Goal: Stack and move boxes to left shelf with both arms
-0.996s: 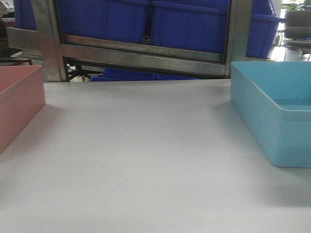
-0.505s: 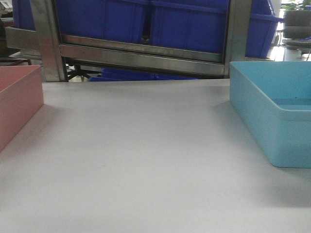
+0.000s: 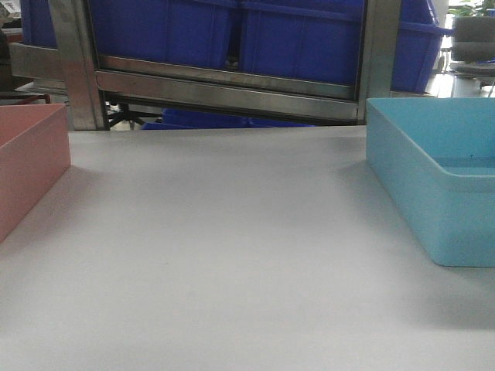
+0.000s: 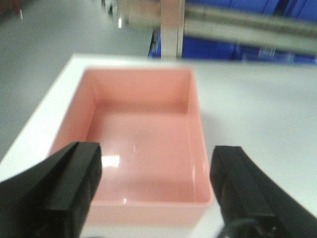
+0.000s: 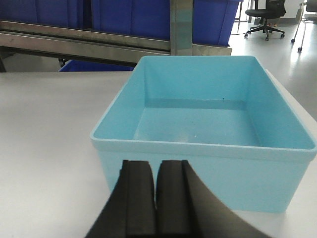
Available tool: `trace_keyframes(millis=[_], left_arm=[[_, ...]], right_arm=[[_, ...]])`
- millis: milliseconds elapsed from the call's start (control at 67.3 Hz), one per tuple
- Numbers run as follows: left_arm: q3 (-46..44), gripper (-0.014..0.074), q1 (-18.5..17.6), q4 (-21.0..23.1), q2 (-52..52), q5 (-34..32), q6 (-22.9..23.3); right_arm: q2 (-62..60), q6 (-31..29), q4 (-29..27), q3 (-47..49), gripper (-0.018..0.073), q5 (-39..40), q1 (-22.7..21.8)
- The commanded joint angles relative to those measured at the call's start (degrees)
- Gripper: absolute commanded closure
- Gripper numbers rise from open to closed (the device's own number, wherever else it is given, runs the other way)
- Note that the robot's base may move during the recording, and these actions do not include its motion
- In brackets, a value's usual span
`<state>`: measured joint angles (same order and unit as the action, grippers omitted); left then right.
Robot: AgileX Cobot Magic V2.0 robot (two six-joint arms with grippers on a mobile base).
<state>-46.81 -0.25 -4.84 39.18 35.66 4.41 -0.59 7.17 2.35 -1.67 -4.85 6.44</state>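
Sitting apart on the counter, the pink box lay below the wide-spread left tool and the blue box faced the pinched-together right tool, which might shove it away instead of grabbing it.

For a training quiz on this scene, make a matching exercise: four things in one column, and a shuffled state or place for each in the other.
1. left gripper
2. right gripper
3. pink box
4. dark blue bins

A. in the steel rack behind the table
B. jaws shut
C. jaws wide open
D. empty, on the table's left side

Pairs: 1-C, 2-B, 3-D, 4-A
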Motion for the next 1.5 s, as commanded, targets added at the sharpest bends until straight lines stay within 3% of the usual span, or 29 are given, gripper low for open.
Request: trace_keyframes(millis=[0, 134, 253, 386, 461, 565, 699, 1070, 1264, 1368, 1486], left_arm=[[-7.9, 0.0148, 0.1, -1.1, 7.4, 4.5, -0.4], [-16.8, 0.011, 1.1, -2.7, 17.6, 10.4, -5.3], [-23.6, 0.0111, 5.7, -0.9, 25.8, 14.5, -11.3], [-30.4, 0.0111, 13.5, 10.6, 34.8, 18.6, -24.1], [-33.2, 0.0115, 17.4, 14.8, 39.2, 19.6, -27.8], [-36.2, 0.0115, 21.2, 14.1, 45.1, 18.4, -28.2], [-38.8, 0.0115, 23.7, 13.3, 51.8, 14.1, -28.2], [-46.4, 0.0115, 23.7, 13.3, 71.0, 11.7, -28.4], [-47.8, 0.0126, 23.7, 13.3, 75.2, 11.1, -28.4], [-48.2, 0.0212, 23.7, 13.3, 75.9, 11.0, -27.6], [-48.2, 0.0407, 23.7, 13.3, 75.9, 10.7, -27.4]], right_arm=[[-1.2, -0.5, 0.1, 1.0, 0.0505, 4.9, -0.3], [-1.2, -0.5, 0.1, 1.0, 0.0505, 4.9, -0.3], [-1.2, -0.5, 0.1, 1.0, 0.0505, 4.9, -0.3], [-1.2, -0.5, 0.1, 1.0, 0.0505, 4.9, -0.3], [-1.2, -0.5, 0.1, 1.0, 0.0505, 4.9, -0.3], [-1.2, -0.5, 0.1, 1.0, 0.0505, 4.9, -0.3], [-1.2, -0.5, 0.1, 1.0, 0.0505, 4.9, -0.3], [-1.2, -0.5, 0.1, 1.0, 0.0505, 4.9, -0.3], [-1.2, -0.5, 0.1, 1.0, 0.0505, 4.9, -0.3], [-1.2, -0.5, 0.1, 1.0, 0.0505, 4.9, -0.3], [-1.2, -0.5, 0.1, 1.0, 0.0505, 4.9, -0.3]])
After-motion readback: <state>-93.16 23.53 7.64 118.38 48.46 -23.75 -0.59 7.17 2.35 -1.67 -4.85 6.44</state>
